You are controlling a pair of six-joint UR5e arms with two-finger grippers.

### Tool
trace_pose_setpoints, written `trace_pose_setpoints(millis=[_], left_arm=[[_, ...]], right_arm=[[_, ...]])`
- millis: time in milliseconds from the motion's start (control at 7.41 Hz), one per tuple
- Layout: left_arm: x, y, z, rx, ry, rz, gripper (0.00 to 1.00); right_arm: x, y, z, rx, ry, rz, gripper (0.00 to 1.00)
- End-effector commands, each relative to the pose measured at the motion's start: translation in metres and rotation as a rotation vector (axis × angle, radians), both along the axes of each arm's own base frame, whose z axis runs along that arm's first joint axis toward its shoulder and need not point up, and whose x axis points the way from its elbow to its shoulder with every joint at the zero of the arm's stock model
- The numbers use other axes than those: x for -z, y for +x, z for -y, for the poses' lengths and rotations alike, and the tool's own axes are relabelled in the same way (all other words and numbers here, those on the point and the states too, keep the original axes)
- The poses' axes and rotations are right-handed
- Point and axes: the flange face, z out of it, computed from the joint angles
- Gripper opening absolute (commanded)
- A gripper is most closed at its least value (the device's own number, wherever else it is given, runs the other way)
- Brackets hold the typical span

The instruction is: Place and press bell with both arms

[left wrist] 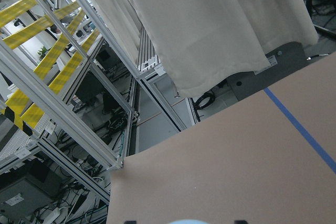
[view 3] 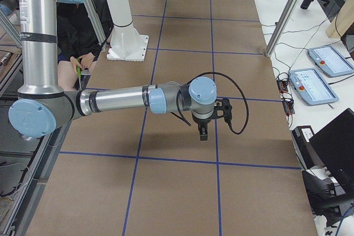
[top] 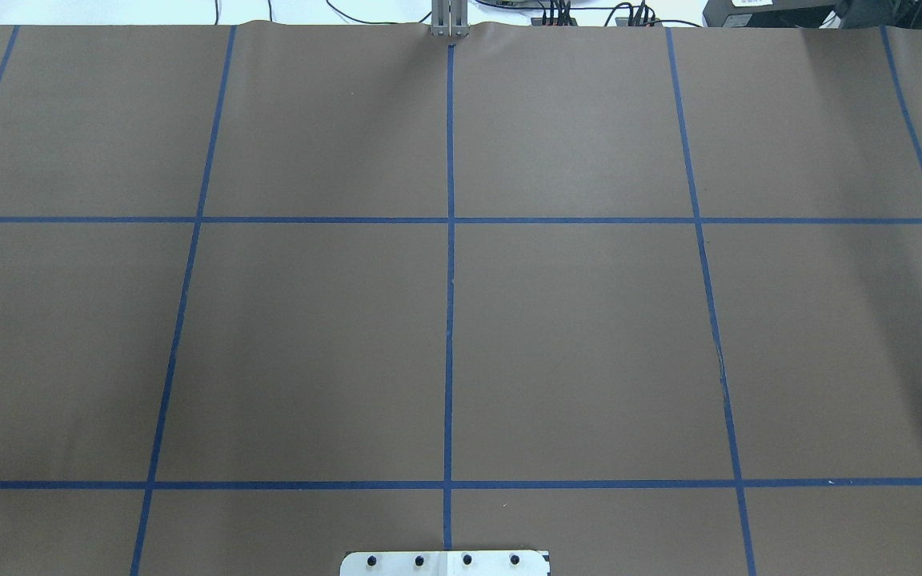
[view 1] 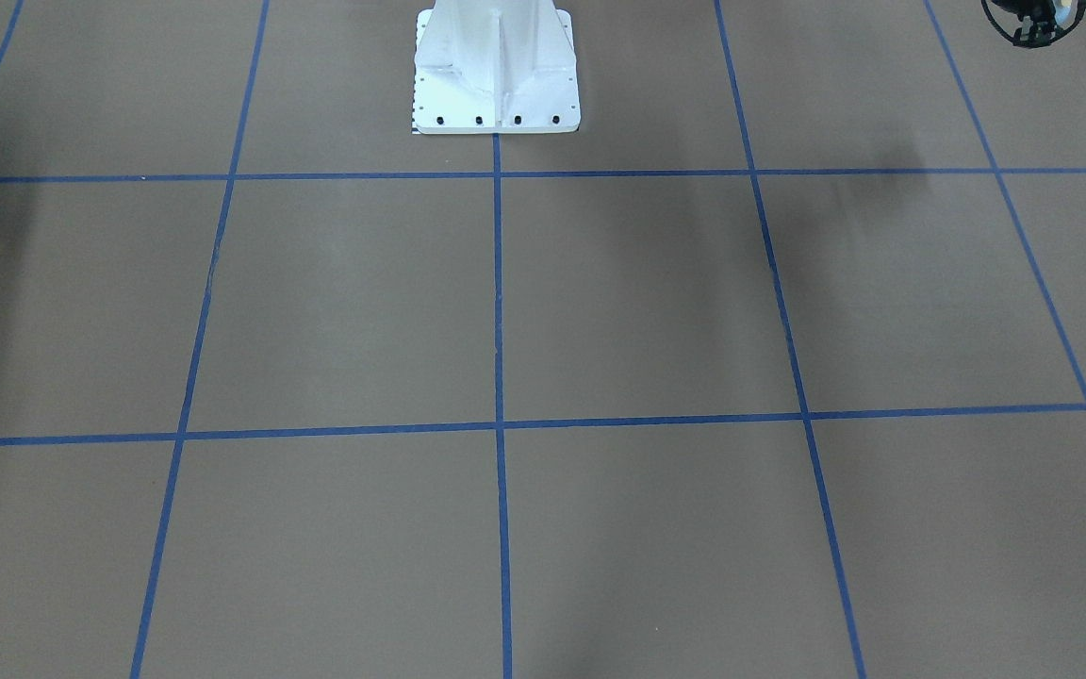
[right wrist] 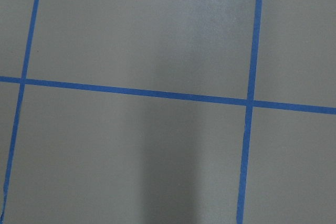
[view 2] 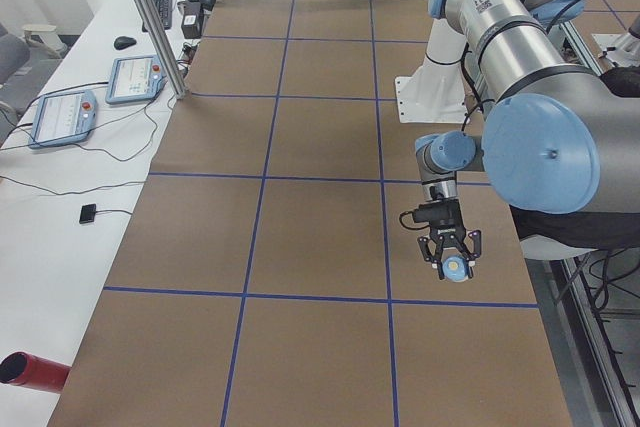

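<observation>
Bell (view 2: 457,269) aloft over the bench (view 2: 200,207): low and right of centre in the left-end view, the left pincer (view 2: 455,259) is closed on the small light-blue bell. The bell hangs between its fingers above the brown surface, not yet set down, and a sliver of blue at the bottom edge of the left wrist view agrees. Behind it, filling the right of that frame, the left arm (view 2: 530,137) folds back toward the white pedestal (view 2: 425,77). Farther off, toward the bench's other end and at the centre of the right-end view, the right arm (view 3: 121,100) stretches out level. The right pincer (view 3: 203,135) points down beside a blue tape line (view 3: 217,192); whether it is wide or narrow cannot be told. The bell's way to the bench looks to be straight down from the left pincer, so the left arm is plainly the nearer. The right pincer stands well apart and would have to cross over to press it. Which way up the bell sits is too small to tell.
</observation>
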Motion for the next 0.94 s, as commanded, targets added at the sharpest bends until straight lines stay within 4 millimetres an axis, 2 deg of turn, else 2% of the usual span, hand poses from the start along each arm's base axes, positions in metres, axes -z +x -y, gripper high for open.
trace_pose_setpoints(millis=[0, 135, 270, 405, 540, 810], left_arm=[[0.054, 0.058, 0.084, -0.001, 0.079, -0.147, 0.0], [0.099, 0.087, 0.163, -0.006, 0.118, -0.124, 0.0], [0.129, 0.113, 0.211, -0.048, 0.168, -0.116, 0.0], [0.127, 0.111, 0.223, -0.099, 0.163, -0.11, 0.0], [0.135, 0.096, 0.245, -0.163, 0.194, -0.103, 0.0], [0.168, 0.085, 0.308, -0.276, 0.277, -0.068, 0.0]], right_arm=[[-0.002, -0.001, 0.002, 0.002, -0.006, 0.0, 1.0], [-0.003, -0.002, 0.008, 0.003, -0.007, -0.001, 1.0], [-0.006, -0.002, 0.01, 0.003, -0.015, 0.001, 1.0], [-0.007, -0.002, 0.01, -0.004, -0.026, 0.003, 1.0], [-0.006, -0.004, 0.009, -0.002, -0.029, 0.023, 1.0], [-0.007, -0.004, 0.008, -0.001, -0.034, 0.029, 1.0]])
